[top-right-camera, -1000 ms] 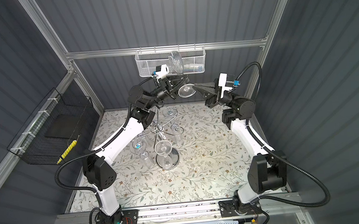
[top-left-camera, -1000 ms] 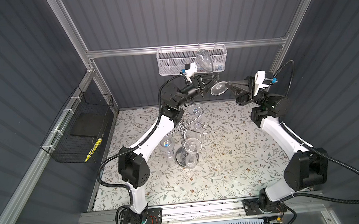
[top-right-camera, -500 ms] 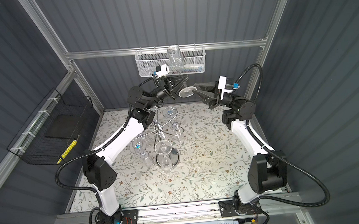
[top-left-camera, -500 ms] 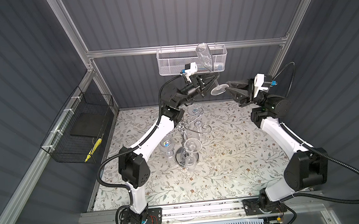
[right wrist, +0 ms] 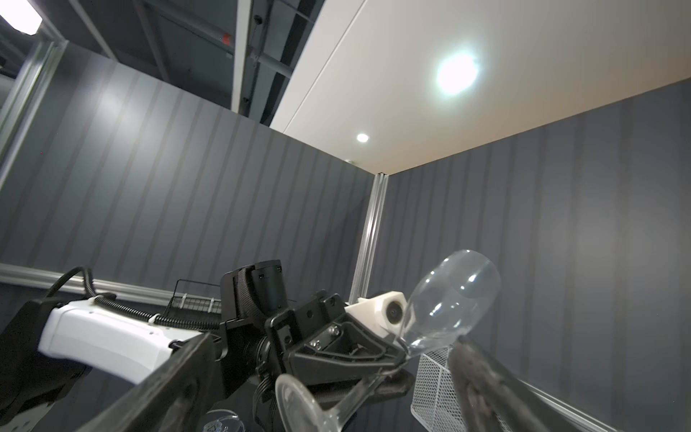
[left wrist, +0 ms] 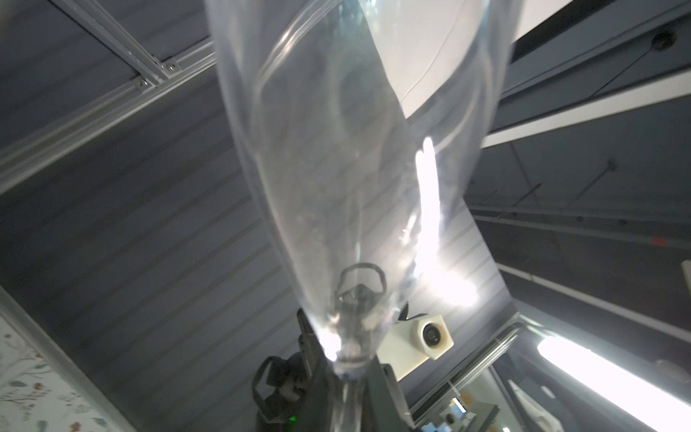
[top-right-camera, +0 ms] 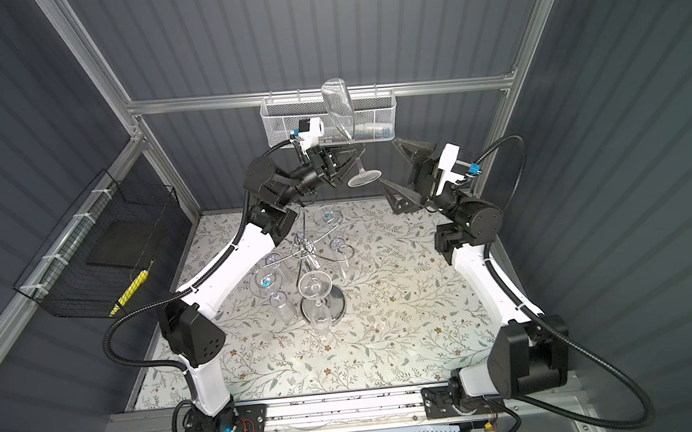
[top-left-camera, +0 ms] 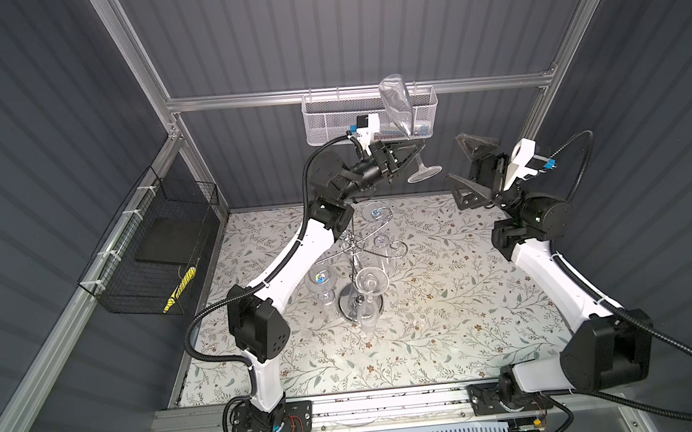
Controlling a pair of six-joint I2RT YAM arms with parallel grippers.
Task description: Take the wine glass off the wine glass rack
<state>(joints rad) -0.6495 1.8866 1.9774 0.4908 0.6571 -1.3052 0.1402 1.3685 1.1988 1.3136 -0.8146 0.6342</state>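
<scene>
While the left gripper (top-left-camera: 411, 153) is pinching the wine glass (top-left-camera: 397, 106) tight by its stem, bowl uppermost, seemingly keeping it well clear of the wine glass rack (top-left-camera: 351, 248) below, the right gripper (top-left-camera: 453, 157) is hovering wide open, empty, beside its foot.

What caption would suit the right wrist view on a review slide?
Left gripper clamps the wine glass by its stem, bowl tilted upward, framed between the open right gripper's fingers.

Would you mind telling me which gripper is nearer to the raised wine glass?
Left. The left gripper is shut on the wine glass stem; the right gripper stands open beside its foot, apart.
</scene>
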